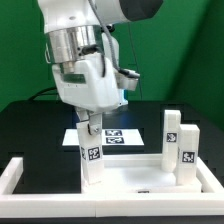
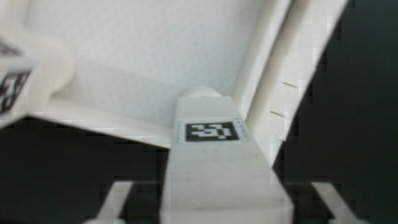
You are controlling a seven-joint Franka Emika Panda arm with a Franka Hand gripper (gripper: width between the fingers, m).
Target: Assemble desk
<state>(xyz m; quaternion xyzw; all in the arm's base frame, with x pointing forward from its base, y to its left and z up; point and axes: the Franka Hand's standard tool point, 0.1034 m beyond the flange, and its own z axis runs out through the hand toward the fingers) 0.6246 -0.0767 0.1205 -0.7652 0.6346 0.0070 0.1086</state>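
Green backdrop, black bench (image 1: 25, 120); gripper (image 1: 90, 124) clamped one white plastic block leg (image 1: 92, 155) upright on the white rectangular tabletop panel (image 1: 130, 177), two others standing upright in it.

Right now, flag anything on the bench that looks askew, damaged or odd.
Nothing stands out. The claw is closed on one upright leg standing on the tabletop panel; two more legs stand straight on the exterior view's right. No damage is visible.

Plain green wall (image 1: 190, 50) behind a black table (image 1: 30, 125).
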